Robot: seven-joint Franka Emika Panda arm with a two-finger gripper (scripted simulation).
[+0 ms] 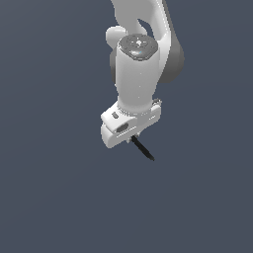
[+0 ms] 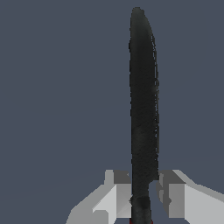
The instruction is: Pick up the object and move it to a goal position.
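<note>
No writing, labels, brands, numbers or signs can be read anywhere in either view.
</note>
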